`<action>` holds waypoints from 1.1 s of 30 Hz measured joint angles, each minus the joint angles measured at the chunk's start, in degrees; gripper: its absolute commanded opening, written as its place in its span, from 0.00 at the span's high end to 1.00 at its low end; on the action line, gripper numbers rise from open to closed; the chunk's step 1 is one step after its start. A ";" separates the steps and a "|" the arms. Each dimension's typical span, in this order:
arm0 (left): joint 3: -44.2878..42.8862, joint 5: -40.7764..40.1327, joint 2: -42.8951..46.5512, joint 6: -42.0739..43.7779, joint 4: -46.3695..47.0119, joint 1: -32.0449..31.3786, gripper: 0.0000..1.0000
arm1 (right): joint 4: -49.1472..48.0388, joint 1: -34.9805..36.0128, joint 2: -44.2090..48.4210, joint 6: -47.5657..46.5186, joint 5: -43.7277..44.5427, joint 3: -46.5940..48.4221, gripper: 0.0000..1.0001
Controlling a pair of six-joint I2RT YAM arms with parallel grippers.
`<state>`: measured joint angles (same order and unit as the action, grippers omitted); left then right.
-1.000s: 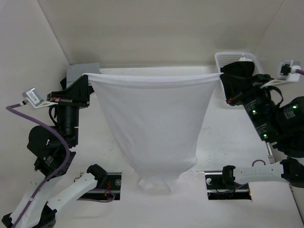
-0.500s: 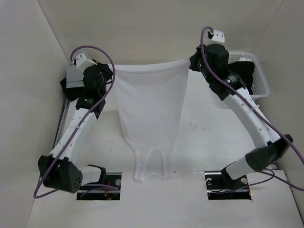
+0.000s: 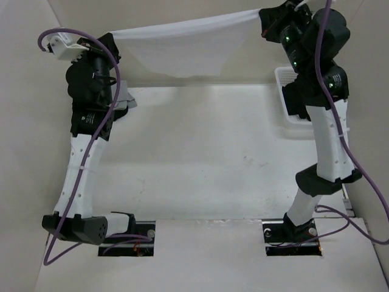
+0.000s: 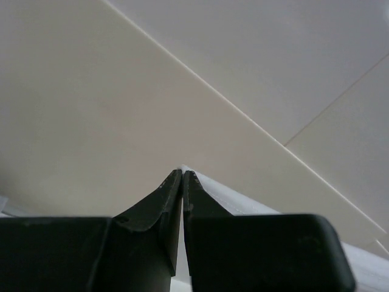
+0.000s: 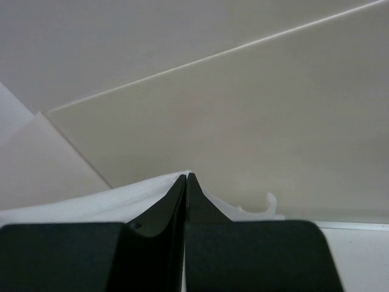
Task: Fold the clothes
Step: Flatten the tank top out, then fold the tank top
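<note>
The white garment (image 3: 188, 45) hangs in the air between the two tools, stretched as a taut band from the left tool (image 3: 112, 38) to the right tool (image 3: 265, 18); its upper edge runs nearly straight, rising toward the right, and the loose fabric sags below that edge in front of the back wall (image 3: 182, 12), well above the tabletop (image 3: 213, 140) and touching nothing on it; the left tool (image 4: 182, 174) is clenched, jaws pressed together, grasping one corner of the garment (image 4: 243, 205), which trails away to its right in the left wrist view; the right tool (image 5: 186, 176) is likewise clenched on the opposite corner, the fabric (image 5: 91, 204) spreading to its left; a white basket (image 3: 292, 118) sits on the tabletop behind the right arm; a grey cloth (image 3: 126, 97) lies beside the left arm.
</note>
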<state>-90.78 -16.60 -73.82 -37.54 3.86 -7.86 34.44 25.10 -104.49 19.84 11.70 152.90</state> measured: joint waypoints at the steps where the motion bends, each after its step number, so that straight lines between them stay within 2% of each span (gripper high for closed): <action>1: 0.07 0.04 0.76 0.13 0.04 -0.09 0.97 | -0.09 0.00 1.60 -0.20 -0.07 -1.36 0.99; 4: 2.27 0.11 3.65 0.52 0.76 -0.92 0.97 | -0.98 0.17 8.28 -0.85 0.26 -11.47 0.99; 6: 6.08 -0.42 6.38 0.81 1.20 -2.16 0.97 | -2.91 0.87 14.19 -1.09 0.94 -22.77 0.99; 11: 24.59 -3.43 17.46 1.38 1.92 -7.17 0.97 | -8.87 4.70 29.68 -1.03 3.61 -55.87 0.99; 16: 51.89 -8.94 38.82 0.94 -3.26 -14.25 0.97 | -13.60 14.08 46.29 2.78 6.58 -88.74 0.99; 18: 59.89 -11.02 49.51 -0.13 -10.49 -17.40 0.97 | -14.25 19.17 53.11 6.08 7.13 -100.04 0.99; 20: 63.89 -12.48 59.32 -2.86 -19.19 -20.20 0.97 | -14.47 24.46 58.86 10.27 7.54 -109.50 0.99; 22: 64.98 -13.40 66.45 -6.93 -28.33 -22.45 0.96 | -14.23 29.88 62.84 15.13 7.85 -117.11 0.99; 25: 64.98 -14.71 69.70 -14.45 -37.44 -26.29 0.97 | -13.60 37.64 65.42 23.28 8.20 -125.61 0.99; 29: 64.98 -16.20 65.35 -22.45 -44.30 -29.70 0.97 | -11.41 44.33 65.83 31.34 9.42 -130.11 0.99; 33: 64.54 -19.04 59.98 -25.22 -45.18 -29.64 0.97 | -11.32 42.53 64.87 32.68 9.70 -128.50 0.99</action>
<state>-26.24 -35.64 -13.85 -62.76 -41.32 -37.50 23.11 67.64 -39.62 52.51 21.41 24.40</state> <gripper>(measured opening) 0.036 0.012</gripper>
